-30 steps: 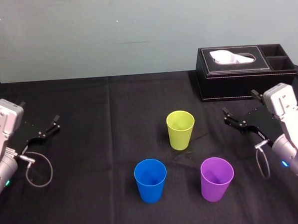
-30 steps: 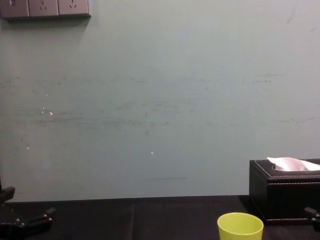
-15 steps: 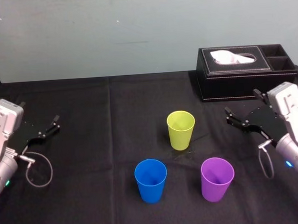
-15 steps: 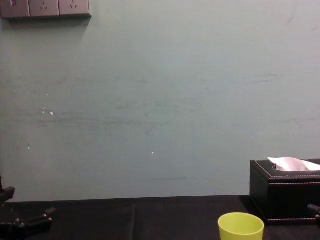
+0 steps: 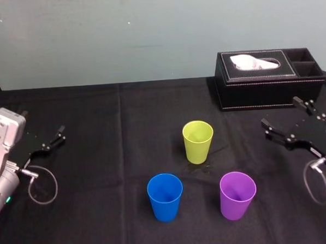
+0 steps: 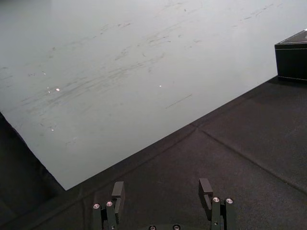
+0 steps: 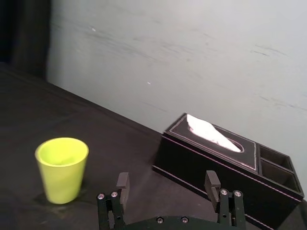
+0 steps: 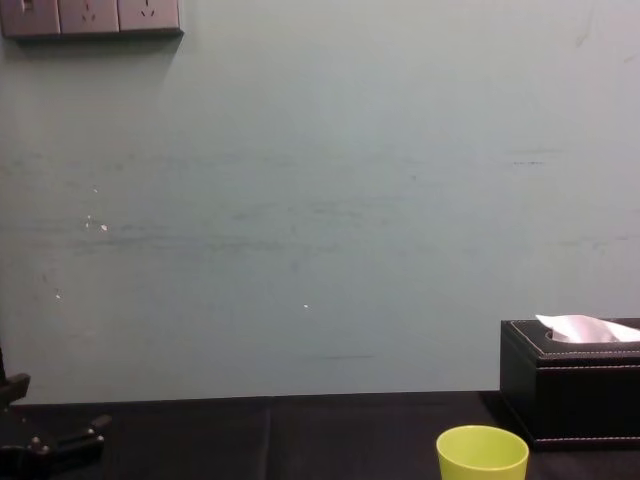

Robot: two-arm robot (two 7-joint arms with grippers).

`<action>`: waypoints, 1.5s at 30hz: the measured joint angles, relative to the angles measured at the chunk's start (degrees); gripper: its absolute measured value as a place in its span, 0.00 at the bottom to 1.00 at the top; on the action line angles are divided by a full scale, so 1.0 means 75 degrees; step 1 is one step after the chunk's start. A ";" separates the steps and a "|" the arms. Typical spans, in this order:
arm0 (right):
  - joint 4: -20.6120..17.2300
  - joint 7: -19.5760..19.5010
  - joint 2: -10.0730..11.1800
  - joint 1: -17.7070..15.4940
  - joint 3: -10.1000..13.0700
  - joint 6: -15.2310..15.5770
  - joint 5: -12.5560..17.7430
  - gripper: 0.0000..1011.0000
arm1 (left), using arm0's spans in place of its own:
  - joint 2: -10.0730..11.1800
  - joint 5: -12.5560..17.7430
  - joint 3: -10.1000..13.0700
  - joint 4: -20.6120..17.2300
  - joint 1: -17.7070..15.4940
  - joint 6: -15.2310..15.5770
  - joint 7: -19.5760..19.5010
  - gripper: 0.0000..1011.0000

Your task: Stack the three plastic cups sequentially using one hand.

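Cups [image 5: 198, 141] well apart, tissue box [image 5: 267, 79] seemingly clear

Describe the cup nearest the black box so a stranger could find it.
Start at the black tissue box at the far right of the table. Nearer the robot and toward the middle stands the lime cup, upright. It is the only yellow-green one, farther back than the blue cup and purple cup.

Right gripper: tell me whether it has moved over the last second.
Yes. In the head view the right gripper has drawn back to the robot's right, farther from the yellow-green cup.
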 joint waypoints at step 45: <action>-0.0496 0.4186 0.1245 -0.1989 0.0881 -0.0336 0.1409 0.99 | 0.0000 0.0000 0.0000 0.0000 0.0000 0.0000 0.0000 1.00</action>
